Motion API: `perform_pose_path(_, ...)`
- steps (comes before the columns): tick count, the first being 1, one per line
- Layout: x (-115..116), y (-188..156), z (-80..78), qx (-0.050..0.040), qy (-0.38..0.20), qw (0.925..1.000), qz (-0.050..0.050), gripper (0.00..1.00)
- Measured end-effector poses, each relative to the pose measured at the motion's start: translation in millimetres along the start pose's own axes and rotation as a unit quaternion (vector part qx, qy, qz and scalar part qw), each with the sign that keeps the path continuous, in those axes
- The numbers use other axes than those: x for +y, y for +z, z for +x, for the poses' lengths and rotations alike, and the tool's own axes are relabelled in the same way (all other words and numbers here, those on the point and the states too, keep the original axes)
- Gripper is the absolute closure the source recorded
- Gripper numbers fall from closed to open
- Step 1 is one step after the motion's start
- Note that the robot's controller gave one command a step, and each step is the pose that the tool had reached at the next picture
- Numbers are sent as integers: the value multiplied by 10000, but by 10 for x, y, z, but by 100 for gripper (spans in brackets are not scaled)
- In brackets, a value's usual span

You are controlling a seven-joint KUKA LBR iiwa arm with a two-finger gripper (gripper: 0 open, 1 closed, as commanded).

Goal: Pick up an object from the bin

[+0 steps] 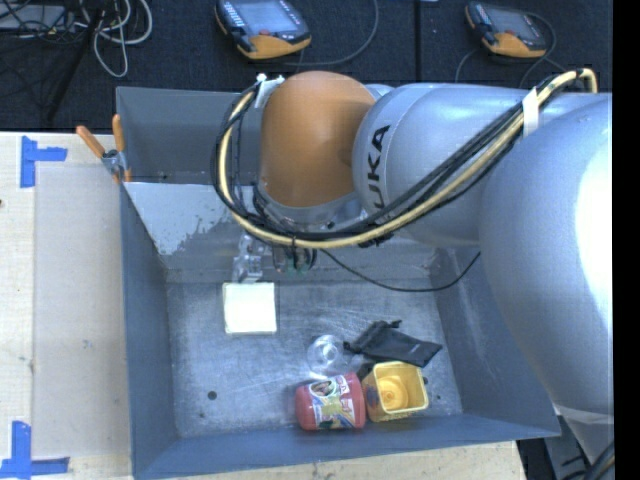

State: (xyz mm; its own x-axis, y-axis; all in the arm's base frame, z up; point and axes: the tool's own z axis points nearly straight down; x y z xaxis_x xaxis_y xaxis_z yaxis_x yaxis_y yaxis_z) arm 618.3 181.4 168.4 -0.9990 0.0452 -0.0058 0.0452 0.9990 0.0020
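my gripper [252,260] at 12 o'clock of white block [250,308], just beside, probably lined up for it | open or closed: can't tell, wrist [310,138] hides it | can [330,403], cup [397,389] at 5 o'clock, apart

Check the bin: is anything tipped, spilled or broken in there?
Only the red can stands out: it lies on its side near the front wall of the bin, right beside the yellow cup. A crumpled black piece lies just behind them. No spill or damage shows.
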Motion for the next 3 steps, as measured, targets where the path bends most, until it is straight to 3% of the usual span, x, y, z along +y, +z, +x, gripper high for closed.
perform_pose_path(1,-34,-484,4,51,84,10000,16,100)
perform_pose_path(2,11,-349,-40,-24,71,10000,-10,100)
perform_pose_path(3,29,645,198,44,249,9997,13,0)
